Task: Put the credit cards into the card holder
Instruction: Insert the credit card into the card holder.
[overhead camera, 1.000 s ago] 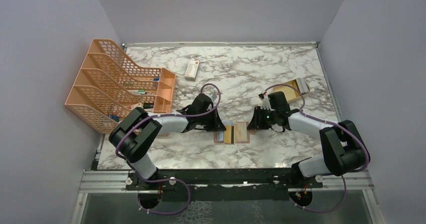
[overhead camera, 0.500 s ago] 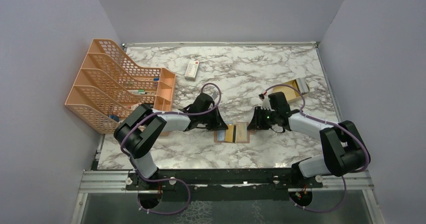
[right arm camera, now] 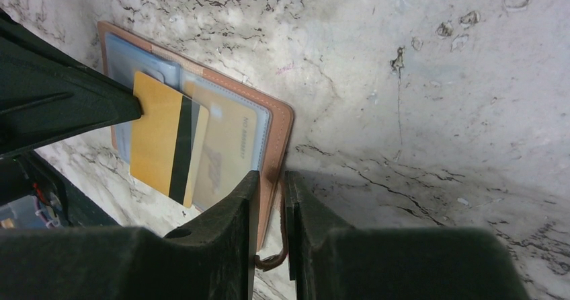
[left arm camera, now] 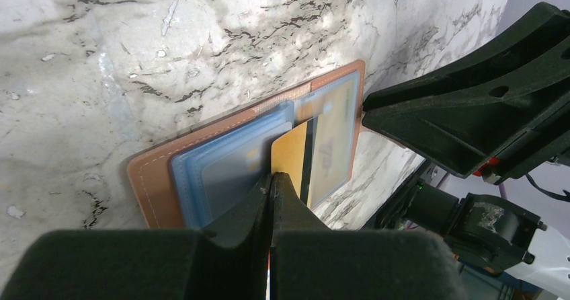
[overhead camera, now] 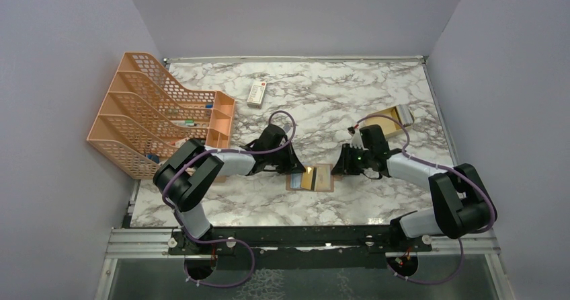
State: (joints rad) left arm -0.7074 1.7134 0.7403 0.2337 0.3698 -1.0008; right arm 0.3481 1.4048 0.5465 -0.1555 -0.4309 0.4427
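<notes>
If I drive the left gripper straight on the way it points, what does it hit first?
The left gripper, jaws shut on the gold card, points across the open card holder; the card's front edge likely meets its clear pocket first. Beyond that, the right gripper stands at the far edge.

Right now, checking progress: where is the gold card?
The gold card sits front-centre in the top view, pinched by the left fingers, over the open card holder.
</notes>
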